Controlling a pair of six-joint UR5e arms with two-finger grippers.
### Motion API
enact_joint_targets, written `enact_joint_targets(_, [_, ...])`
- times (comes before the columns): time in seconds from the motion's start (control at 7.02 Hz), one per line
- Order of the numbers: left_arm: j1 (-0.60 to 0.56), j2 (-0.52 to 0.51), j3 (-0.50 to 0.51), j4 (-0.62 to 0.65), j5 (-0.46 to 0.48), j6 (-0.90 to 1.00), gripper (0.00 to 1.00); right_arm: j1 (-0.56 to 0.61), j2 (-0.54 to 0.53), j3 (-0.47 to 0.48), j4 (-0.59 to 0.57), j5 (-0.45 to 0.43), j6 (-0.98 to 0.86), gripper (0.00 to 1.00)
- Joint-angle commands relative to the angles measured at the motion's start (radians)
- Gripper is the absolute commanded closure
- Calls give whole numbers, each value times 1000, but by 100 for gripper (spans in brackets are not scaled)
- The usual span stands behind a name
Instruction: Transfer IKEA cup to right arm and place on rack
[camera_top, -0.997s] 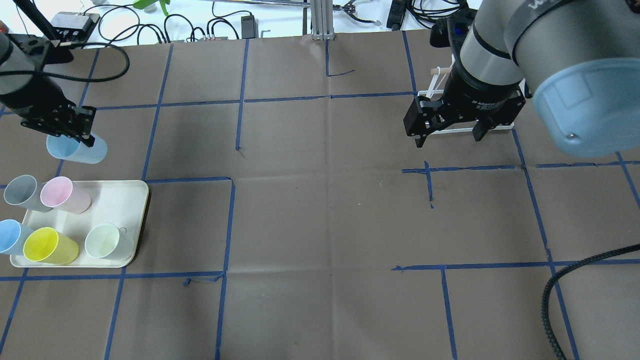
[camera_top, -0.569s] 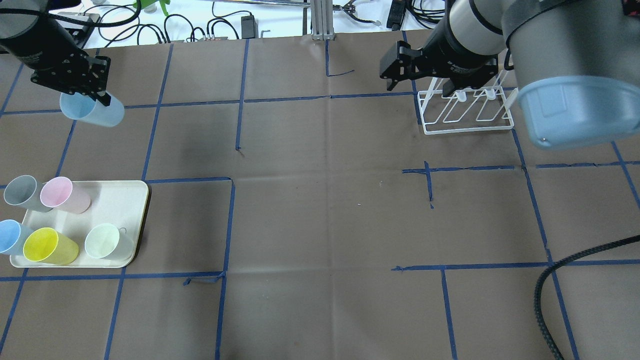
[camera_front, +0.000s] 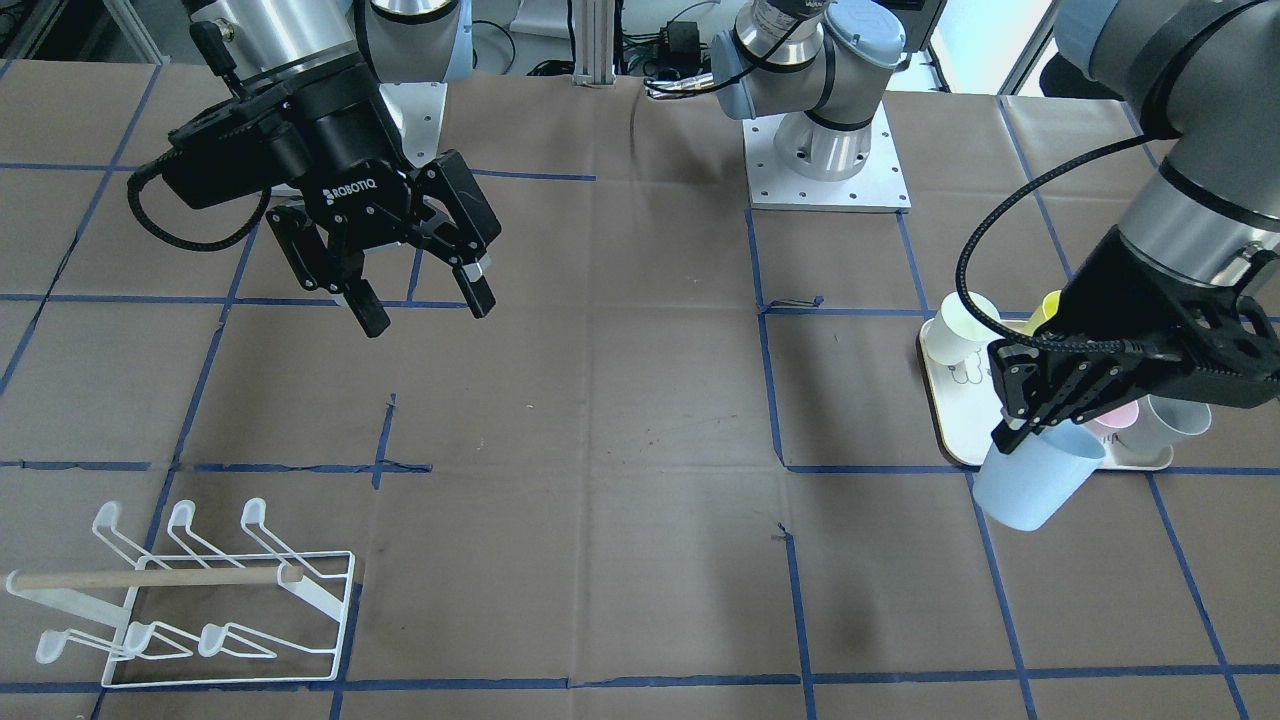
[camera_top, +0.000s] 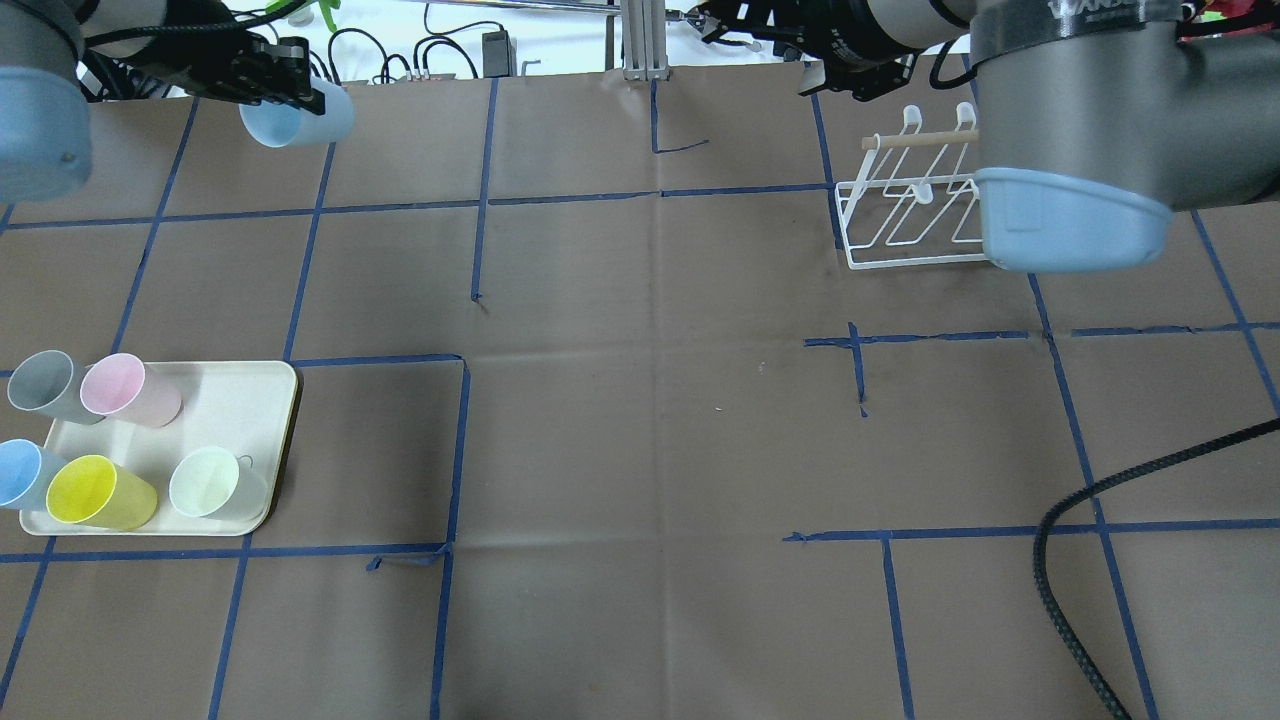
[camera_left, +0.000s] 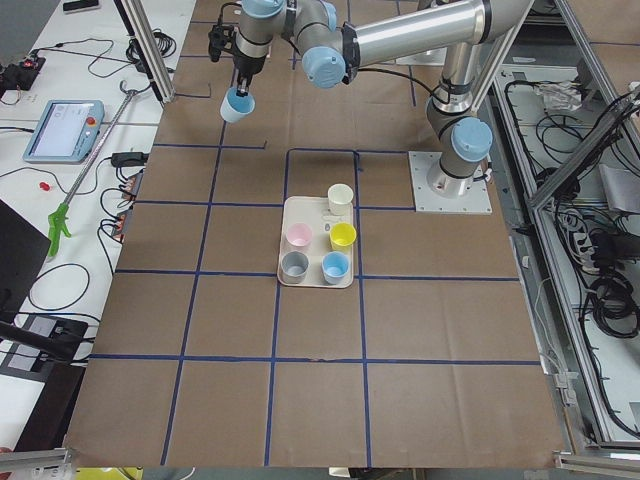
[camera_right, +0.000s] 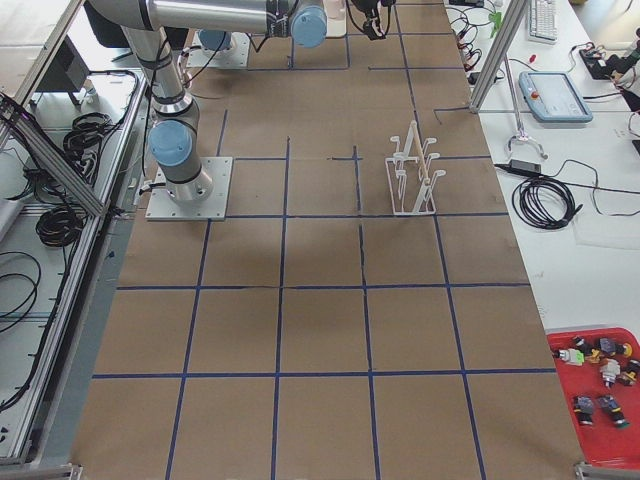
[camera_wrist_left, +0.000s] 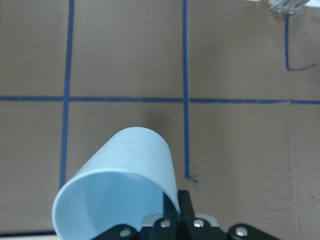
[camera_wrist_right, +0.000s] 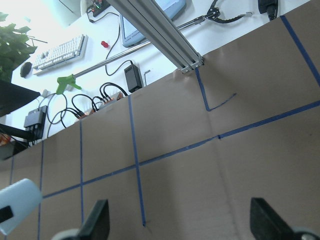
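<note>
IKEA cup (camera_front: 1035, 480), light blue, is shown in the front-facing view clamped at its rim by the left gripper (camera_front: 1018, 425) and lifted above the table. The right gripper (camera_front: 428, 312) is held with its fingers spread wide. In the overhead view, the cup is seen well apart from both the cream tray (camera_top: 250, 400) and the rack (camera_top: 915, 141). In the left wrist view, the cup is tilted.
</note>
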Motion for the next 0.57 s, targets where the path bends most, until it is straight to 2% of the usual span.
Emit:
enact_joint_targets(0.0, [-30,-25,-216,524,-209,6,100,2,33,15,-166,52,193,4])
enact_joint_targets(0.14, [-47,-64,-308,816,-306,-3,100,2,54,79,-339,61,320,2])
enact_joint_targets(0.28, [-77,-116,-363,1023,-401,-8,100,1,75,147,-495,105,421,2])
enact_joint_targets(0.43, [-106,-175,-369,1142,-485,-12,100,1,83,193,-574,108,495,1])
